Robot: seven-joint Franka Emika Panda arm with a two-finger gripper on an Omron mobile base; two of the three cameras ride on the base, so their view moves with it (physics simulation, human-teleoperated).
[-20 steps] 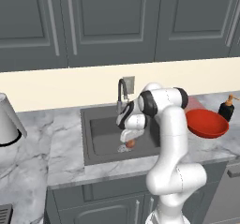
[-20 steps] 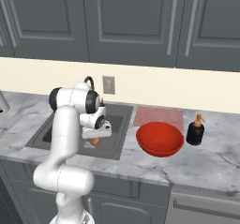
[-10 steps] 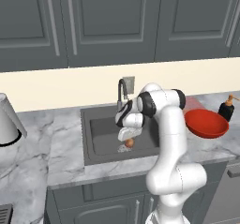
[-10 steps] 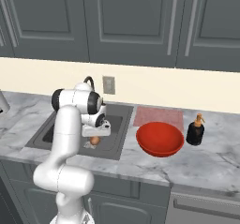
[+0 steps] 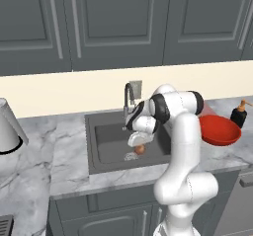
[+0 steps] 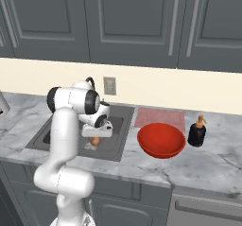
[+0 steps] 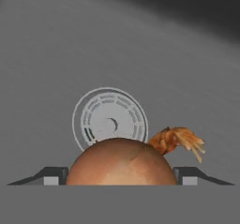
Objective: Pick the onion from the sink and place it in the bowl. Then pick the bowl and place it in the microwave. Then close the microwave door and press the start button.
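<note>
first step in hand: the gripper (image 7: 120, 178), jaws closed either side of the onion (image 7: 121, 162) in the sink (image 5: 106, 134), already gripping, should next lift it toward the bowl (image 6: 160, 140).

The marble counter (image 6: 208, 166) carried the red bowl (image 6: 160, 140), a soap bottle (image 6: 196, 131) and a pink mat (image 6: 159, 117), all right of the claw (image 6: 96, 140).

Premises: a home kitchen, rendered. A dark sink (image 5: 111, 142) with a curved tap (image 5: 127, 100) at its back edge is recessed into a grey marble counter (image 6: 198, 166). Dark grey panelled wall cabinets (image 5: 113, 22) hang above the sink, over a cream backsplash carrying a wall socket (image 6: 109, 85). Right of the sink stand a red bowl (image 6: 160, 140) and a dark soap bottle (image 6: 196, 132). Matching base cabinets sit below the sink.
</note>
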